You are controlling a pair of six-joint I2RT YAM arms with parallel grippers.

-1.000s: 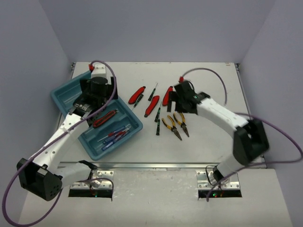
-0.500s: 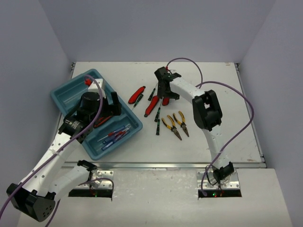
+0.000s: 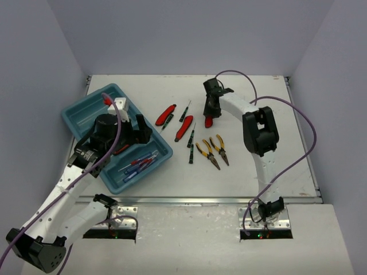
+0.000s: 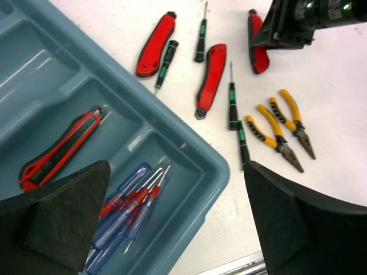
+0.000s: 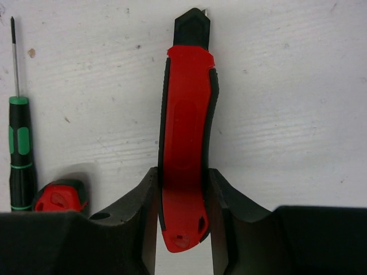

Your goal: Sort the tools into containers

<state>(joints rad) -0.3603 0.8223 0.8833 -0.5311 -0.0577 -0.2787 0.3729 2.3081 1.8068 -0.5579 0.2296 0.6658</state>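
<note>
Right gripper: clenched on a red-handled cutter. One finger was pressed against each long side of the handle near its butt end, with the black blade end pointing away from the wrist. I could not tell whether the tool rested on the table or hung clear of it.

Close to the grip, on the left of the right wrist view, lay the red butt of a second cutter and a thin black-green screwdriver. Both lay apart from the held tool, and nothing pressed against the fingers from outside.

Further out, loose on the table between the two arms, I noted:
- a third cutter;
- three more slim screwdrivers (one just beside the third cutter);
- two yellow-handled pliers, side by side, nearer the arm bases.

Left gripper: released, jaws spread wide with nothing between them, hanging above the teal tray near its corner. The tray sat at the left of the table, well apart from the held cutter.

Inside the tray, one compartment held a lone boxed cutter. The next compartment, the outermost, held a bunch of blue-handled screwdrivers. The other compartments in view showed bare plastic.
</note>
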